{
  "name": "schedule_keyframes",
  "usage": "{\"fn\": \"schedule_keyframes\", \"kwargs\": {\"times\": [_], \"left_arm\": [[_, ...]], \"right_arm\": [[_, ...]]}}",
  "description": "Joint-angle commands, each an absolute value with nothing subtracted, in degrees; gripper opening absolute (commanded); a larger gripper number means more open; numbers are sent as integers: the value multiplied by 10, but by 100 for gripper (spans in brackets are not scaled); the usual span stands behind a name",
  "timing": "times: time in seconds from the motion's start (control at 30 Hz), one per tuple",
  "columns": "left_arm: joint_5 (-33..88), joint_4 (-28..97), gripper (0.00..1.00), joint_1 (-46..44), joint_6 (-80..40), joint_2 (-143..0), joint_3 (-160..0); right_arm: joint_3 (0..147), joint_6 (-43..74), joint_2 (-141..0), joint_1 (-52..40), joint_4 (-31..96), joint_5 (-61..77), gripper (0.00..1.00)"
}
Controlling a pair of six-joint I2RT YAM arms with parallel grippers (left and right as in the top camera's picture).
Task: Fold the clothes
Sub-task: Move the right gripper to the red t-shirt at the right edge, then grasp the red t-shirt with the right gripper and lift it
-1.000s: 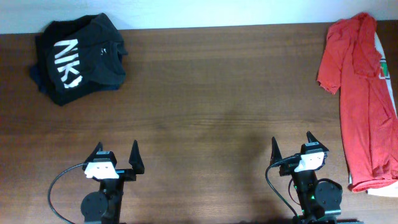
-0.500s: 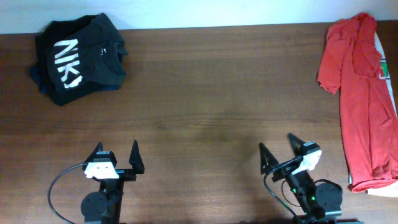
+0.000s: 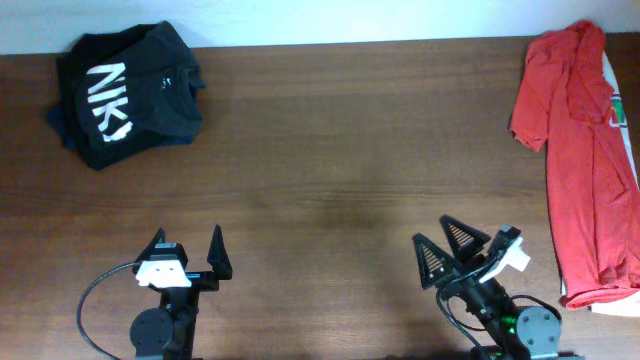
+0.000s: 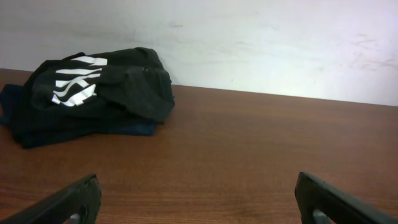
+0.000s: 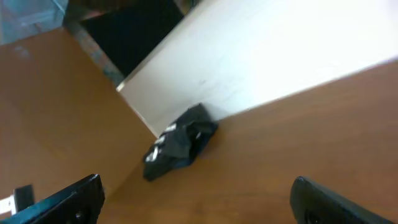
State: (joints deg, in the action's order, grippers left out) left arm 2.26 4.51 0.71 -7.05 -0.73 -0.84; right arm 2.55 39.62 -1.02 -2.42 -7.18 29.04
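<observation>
Brown wood-grain worktop (image 3: 330, 150), backed by a pale wall (image 4: 261, 43) along its far edge.

Partly seen or unclear:
- Orange-red T-shirt (image 3: 580, 150): lies crumpled in a long strip down the worktop's far right side. It is cut off by the overhead picture's right edge, and one sleeve spreads towards the middle. It appears in neither wrist view.
- White item (image 3: 613, 105): under the T-shirt's right side, with a green and red mark. Only a sliver shows, so its kind cannot be told.
- Black garment (image 3: 125, 95): bundled at the far left corner near the wall, with large white lettering that the folds partly hide. It shows in the left wrist view (image 4: 106, 87), and small and blurred in the tilted right wrist view (image 5: 180, 143).
- Dark blue cloth (image 3: 55, 120): mostly hidden under the black garment, with only an edge peeking out.
- Black cable (image 3: 95, 295): loops out from the left arm's wrist and runs off the bottom edge.

Claws:
- Left claw (image 3: 187, 240): at the near edge, left of centre, pointing straight at the wall. Its jaws are spread wide with nothing between them, and it touches no cloth. Its wrist view shows only the fingertips (image 4: 68, 202), at the bottom corners.
- Right claw (image 3: 436, 238): at the near edge, right of centre, turned towards the far left. Its jaws are equally wide apart and grip nothing. It sits well apart from the T-shirt. Its fingertips (image 5: 336, 199) sit at the bottom corners of its wrist view.
</observation>
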Motion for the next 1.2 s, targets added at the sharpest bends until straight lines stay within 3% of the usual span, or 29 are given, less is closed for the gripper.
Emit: {"fn": "schedule_keyframes", "kwargs": {"times": [0.0, 0.13, 0.3, 0.4, 0.63, 0.93, 1.17], "left_arm": [[19, 46, 99, 4, -63, -6, -5], [19, 46, 99, 4, -63, -6, -5], [19, 46, 99, 4, -63, -6, -5], [19, 46, 99, 4, -63, -6, -5], [19, 46, 99, 4, -63, -6, -5], [19, 46, 99, 4, -63, -6, -5], [19, 46, 99, 4, -63, -6, -5]], "right_arm": [[103, 313, -40, -30, -75, 190, 98], [215, 218, -174, -30, -51, 67, 99], [428, 110, -481, -29, 24, -39, 99], [610, 32, -671, -13, 158, -78, 99], [994, 32, -1018, 109, 467, -98, 99], [1016, -12, -1232, 209, 456, -94, 99], [1016, -73, -1270, 215, 364, -19, 94]]}}
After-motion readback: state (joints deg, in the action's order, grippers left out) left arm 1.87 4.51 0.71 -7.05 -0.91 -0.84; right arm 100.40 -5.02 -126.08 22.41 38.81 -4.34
